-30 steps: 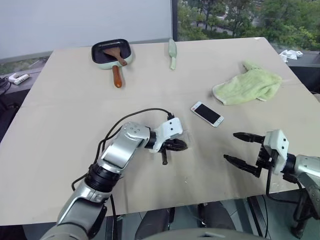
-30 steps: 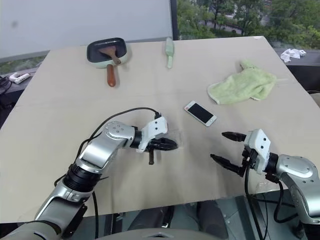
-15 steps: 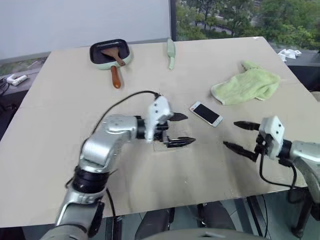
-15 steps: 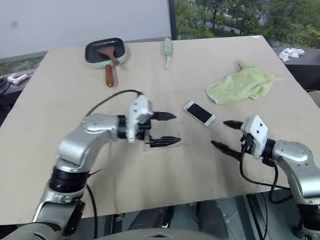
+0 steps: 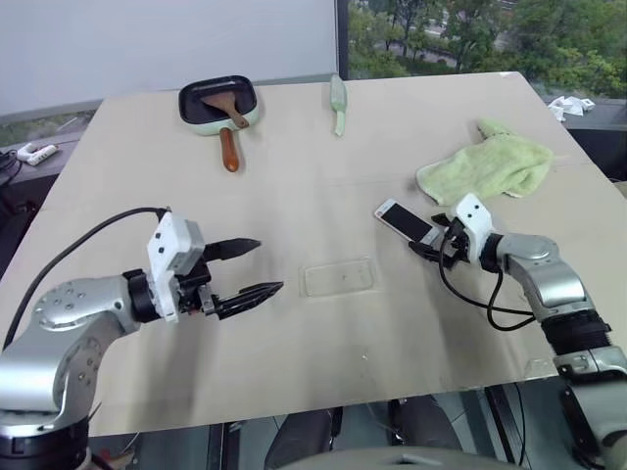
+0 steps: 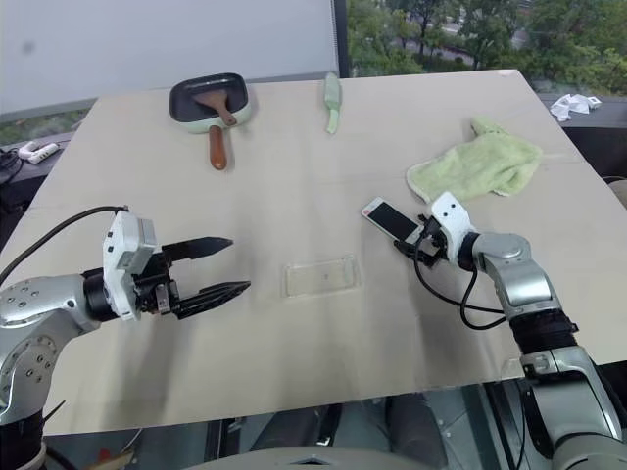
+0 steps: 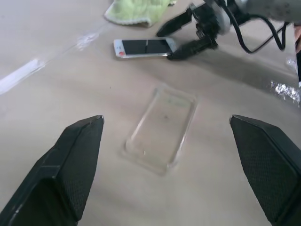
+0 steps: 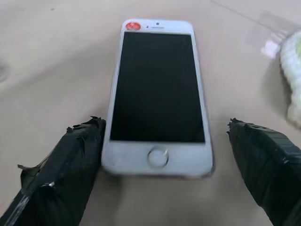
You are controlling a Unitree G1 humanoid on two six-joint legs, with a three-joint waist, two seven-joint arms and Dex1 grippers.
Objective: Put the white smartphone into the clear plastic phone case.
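The white smartphone (image 5: pixel 405 221) lies flat and screen-up on the table (image 5: pixel 294 176), just in front of the green cloth (image 5: pixel 487 166). The right gripper (image 5: pixel 431 242) is positioned at the near, home-button end of the phone. Its fingers (image 8: pixel 66 165) are spread wide, one on each side of that end; in the right wrist view one finger lies right against the phone's edge and the other stands apart from it. The phone is not gripped.

The clear plastic phone case (image 5: pixel 339 278) lies flat on the table, open side up, near the phone but apart from it. Nothing is inside it.

The left gripper (image 5: pixel 247 267) hangs above the table, apart from the case and pointing toward it. Its fingers (image 7: pixel 70 160) are spread wide and hold nothing.

At the far side of the table lie a small pan (image 5: pixel 217 102) with a wooden spatula (image 5: pixel 227 110) in it, and a pale green utensil (image 5: pixel 338 102).
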